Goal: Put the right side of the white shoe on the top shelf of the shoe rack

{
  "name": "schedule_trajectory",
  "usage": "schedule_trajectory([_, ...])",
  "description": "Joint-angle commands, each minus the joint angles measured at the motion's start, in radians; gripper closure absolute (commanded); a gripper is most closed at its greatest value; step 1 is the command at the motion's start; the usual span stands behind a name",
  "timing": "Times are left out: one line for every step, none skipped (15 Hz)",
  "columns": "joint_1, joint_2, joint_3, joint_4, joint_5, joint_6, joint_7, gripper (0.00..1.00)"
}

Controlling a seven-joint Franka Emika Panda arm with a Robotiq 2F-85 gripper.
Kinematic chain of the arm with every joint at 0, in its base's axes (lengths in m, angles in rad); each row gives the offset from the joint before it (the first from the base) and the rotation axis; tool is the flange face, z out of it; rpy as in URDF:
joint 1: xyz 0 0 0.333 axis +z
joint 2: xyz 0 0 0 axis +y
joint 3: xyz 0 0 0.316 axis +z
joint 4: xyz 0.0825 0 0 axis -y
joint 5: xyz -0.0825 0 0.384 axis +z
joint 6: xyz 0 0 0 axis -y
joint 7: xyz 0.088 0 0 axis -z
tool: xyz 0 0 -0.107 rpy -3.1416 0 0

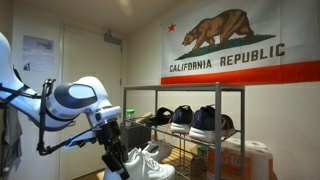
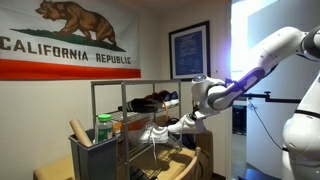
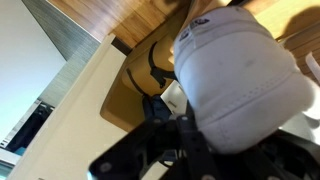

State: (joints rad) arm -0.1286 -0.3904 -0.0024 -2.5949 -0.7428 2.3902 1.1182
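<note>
My gripper [image 1: 112, 152] is shut on the white shoe [image 1: 138, 164] and holds it low, in front of the shoe rack [image 1: 240, 130]. In an exterior view the gripper [image 2: 188, 120] grips the white shoe [image 2: 160, 132] beside the rack [image 2: 94, 110], below the top shelf [image 2: 125, 82]. The top shelf [image 1: 185, 89] is bare in both exterior views. In the wrist view the shoe's white heel [image 3: 240, 70] fills much of the right half, and the black jaws [image 3: 190, 140] press against it. A second white shape [image 1: 160, 152] shows next to the held shoe; I cannot tell if it is the mate.
Black-and-grey shoes [image 1: 205, 121] sit on the rack's second tier, also seen as dark shoes [image 2: 150, 100]. A bin with a green-capped bottle [image 2: 104, 130] stands in front of the rack. A California flag [image 1: 235, 45] hangs on the wall behind. A tan box [image 3: 125, 90] lies below.
</note>
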Motion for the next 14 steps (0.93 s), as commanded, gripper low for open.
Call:
schedule_trajectory([0.003, -0.108, 0.030, -0.023, 0.042, -0.068, -0.061, 0.93])
schedule_trajectory([0.008, -0.126, 0.032, -0.026, 0.059, -0.081, -0.082, 0.93])
schedule_trajectory([0.010, -0.142, 0.038, -0.027, 0.073, -0.099, -0.102, 0.93])
schedule_trajectory([0.016, -0.162, 0.042, -0.023, 0.093, -0.127, -0.132, 0.93])
schedule_trajectory([0.021, -0.177, 0.048, -0.017, 0.116, -0.156, -0.163, 0.93])
schedule_trajectory([0.022, -0.195, 0.057, -0.009, 0.135, -0.191, -0.195, 0.93])
schedule_trajectory([0.019, -0.211, 0.068, 0.001, 0.149, -0.227, -0.219, 0.93])
schedule_trajectory([0.021, -0.228, 0.075, 0.013, 0.163, -0.263, -0.247, 0.93])
schedule_trajectory([0.021, -0.242, 0.083, 0.028, 0.172, -0.300, -0.272, 0.93])
schedule_trajectory([0.020, -0.255, 0.093, 0.048, 0.181, -0.336, -0.297, 0.93])
schedule_trajectory([0.017, -0.264, 0.105, 0.068, 0.180, -0.368, -0.311, 0.93])
schedule_trajectory([0.018, -0.273, 0.113, 0.092, 0.182, -0.397, -0.332, 0.93])
schedule_trajectory([0.018, -0.279, 0.121, 0.117, 0.179, -0.420, -0.347, 0.93])
schedule_trajectory([0.018, -0.281, 0.127, 0.143, 0.178, -0.440, -0.363, 0.93])
